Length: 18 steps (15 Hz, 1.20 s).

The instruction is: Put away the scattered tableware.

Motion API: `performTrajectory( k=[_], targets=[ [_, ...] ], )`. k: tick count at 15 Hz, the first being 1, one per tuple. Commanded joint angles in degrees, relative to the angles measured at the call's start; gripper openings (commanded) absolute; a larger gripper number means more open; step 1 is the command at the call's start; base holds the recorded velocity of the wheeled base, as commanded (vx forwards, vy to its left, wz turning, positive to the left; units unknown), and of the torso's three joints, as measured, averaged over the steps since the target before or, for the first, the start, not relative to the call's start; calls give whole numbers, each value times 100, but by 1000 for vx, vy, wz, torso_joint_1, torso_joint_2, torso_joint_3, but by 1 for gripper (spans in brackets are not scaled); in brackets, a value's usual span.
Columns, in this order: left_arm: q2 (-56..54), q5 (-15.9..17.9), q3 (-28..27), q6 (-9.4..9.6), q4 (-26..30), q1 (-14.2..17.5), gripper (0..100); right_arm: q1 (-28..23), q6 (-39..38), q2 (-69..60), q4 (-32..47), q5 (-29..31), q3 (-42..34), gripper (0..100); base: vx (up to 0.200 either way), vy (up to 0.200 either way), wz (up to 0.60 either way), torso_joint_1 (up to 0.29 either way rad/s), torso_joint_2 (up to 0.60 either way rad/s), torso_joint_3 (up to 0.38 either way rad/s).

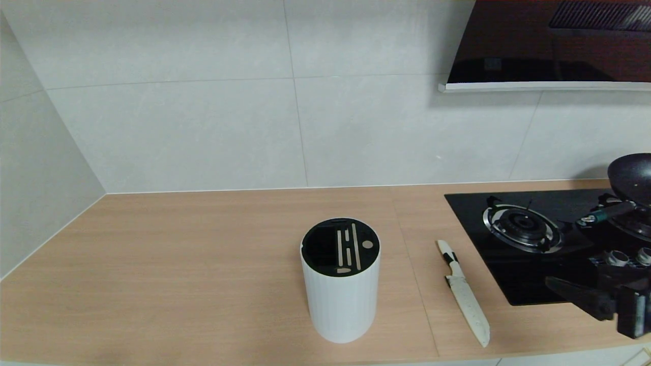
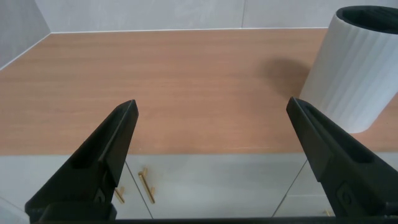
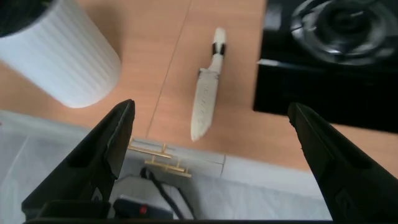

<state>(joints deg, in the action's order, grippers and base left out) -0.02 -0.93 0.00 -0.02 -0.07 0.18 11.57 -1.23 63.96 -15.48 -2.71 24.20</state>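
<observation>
Two black grippers hang over the front edge of a long wooden counter [image 1: 178,254] with a smooth, light brown grain. On the left side, the left gripper [image 2: 211,106] has its two flat, pointy fingers spread wide apart, with nothing between them. Under the counter edge there, small gold handles [image 2: 146,185] sit on pale cupboard doors. Near the middle of the counter stands a tall round holder [image 1: 341,300]. It is white with thin ribs running up and down its side, and its black top has long slots and a small round hole. Just to the right of the holder lies the knife [image 1: 465,297], flat on the wood, apart from the holder and close to the stove. Its blade is white with tiny speckles and points toward the front edge, and its handle is white with a black band. Next comes the shiny black glass stove [image 1: 524,274] with a round metal burner [image 1: 521,226], and a dark round pan [image 1: 633,178] sits at the far right. The right gripper [image 3: 210,107] hangs above the front edge by the blade's tip, fingers wide apart and holding nothing.
</observation>
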Motion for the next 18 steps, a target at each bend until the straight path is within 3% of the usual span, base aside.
performTrajectory(
  k=[1, 8, 12, 16, 18],
  targets=[
    [2, -4, 0, -6, -1, 8, 100, 126, 9, 2015, -965, 165, 129, 100, 0, 0, 0, 0, 0, 0],
    [2, -4, 0, -6, -1, 8, 100, 179, 0, 4230, -2688, 376, 76, 100, 0, 0, 0, 0, 0, 0],
    [2, -4, 0, -6, -1, 8, 100, 285, -44, 5399, -4103, 526, -20, 100, 0, 0, 0, 0, 0, 0],
    [2, -4, 0, -6, -1, 8, 100, 636, -88, 6734, -5896, 1106, 59, 100, 0, 0, 0, 0, 0, 0],
    [2, -4, 0, -6, -1, 8, 100, 619, -123, 6998, -6195, 1132, 155, 100, 0, 0, 0, 0, 0, 0]
  ],
)
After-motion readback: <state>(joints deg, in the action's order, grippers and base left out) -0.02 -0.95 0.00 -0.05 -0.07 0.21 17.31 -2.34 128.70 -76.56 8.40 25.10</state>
